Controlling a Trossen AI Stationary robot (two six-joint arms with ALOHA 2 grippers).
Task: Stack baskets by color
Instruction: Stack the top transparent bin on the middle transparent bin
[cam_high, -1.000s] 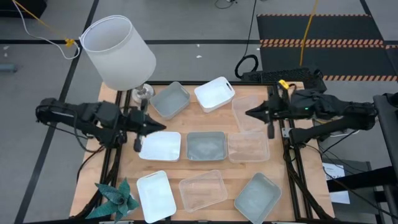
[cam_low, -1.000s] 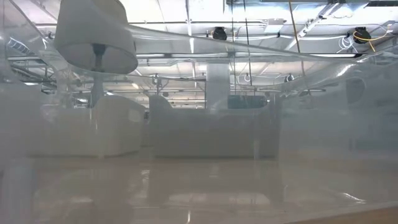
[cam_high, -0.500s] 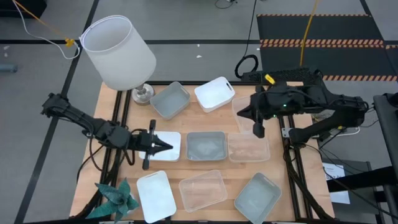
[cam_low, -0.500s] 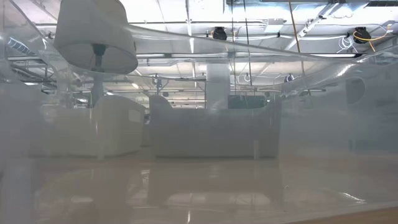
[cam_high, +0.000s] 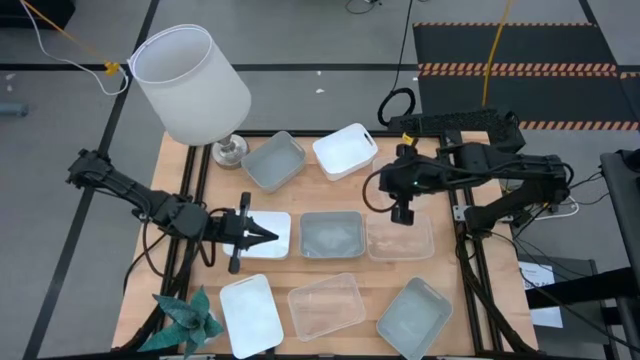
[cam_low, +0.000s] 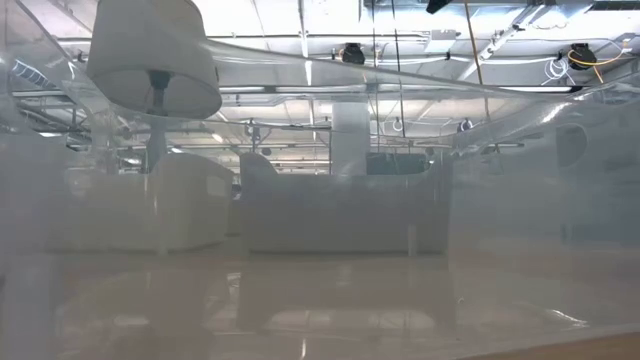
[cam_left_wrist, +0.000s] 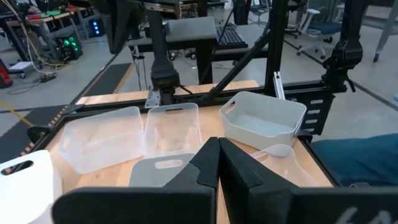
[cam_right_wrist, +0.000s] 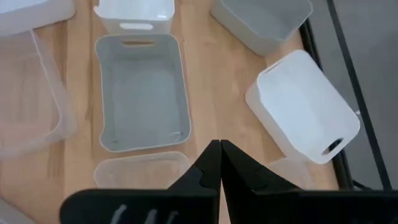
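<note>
Above the table, nine unstacked baskets are spread singly, while the left gripper and right gripper are held clenched, empty, probably for approach.

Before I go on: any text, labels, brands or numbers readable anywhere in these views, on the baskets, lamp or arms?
None can be read.
White baskets, grey-blue baskets and clear baskets: plain, no labels showing.
Lampshade: plain white.
Striped mat on the floor: orange and black hazard stripes only, no words.
Arms: no marking legible.
</note>
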